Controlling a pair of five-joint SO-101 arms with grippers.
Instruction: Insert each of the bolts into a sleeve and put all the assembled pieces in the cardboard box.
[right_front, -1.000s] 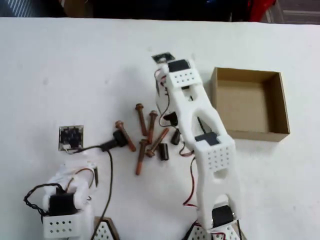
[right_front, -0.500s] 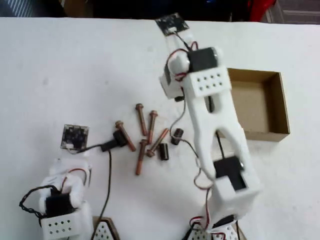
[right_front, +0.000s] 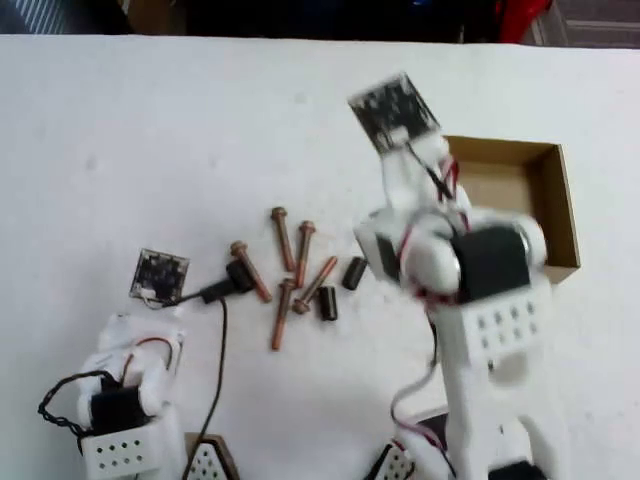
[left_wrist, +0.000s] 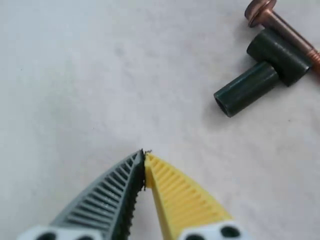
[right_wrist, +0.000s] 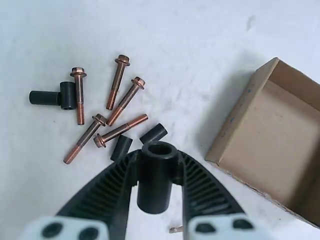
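right gripper (right_wrist: 157, 153): clamped on a black cylindrical sleeve (right_wrist: 154, 185), held upright, bore open toward the wrist camera
left gripper (left_wrist: 144, 156): grey and yellow fingers pressed together at the tips, nothing between them, low over the white table (right_front: 150, 130)
box: brown cardboard box (right_front: 563, 205) is open-topped, bare floor visible, with the right arm (right_front: 480, 290) overlapping its near-left corner
bolts: five copper-coloured flanged bolts (right_front: 281, 238) lie scattered on the table, well apart from the box
loose sleeves: two short black sleeves (right_wrist: 121, 148) lie just beside the bolt pile
outlier: the leftmost bolt (left_wrist: 280, 25) has a dark sleeve (left_wrist: 280, 50) lying alongside it, not threaded on. A second sleeve (left_wrist: 245, 89) touches that one
change: the right arm has swung back from over the bolts toward its base; the left arm has barely shifted
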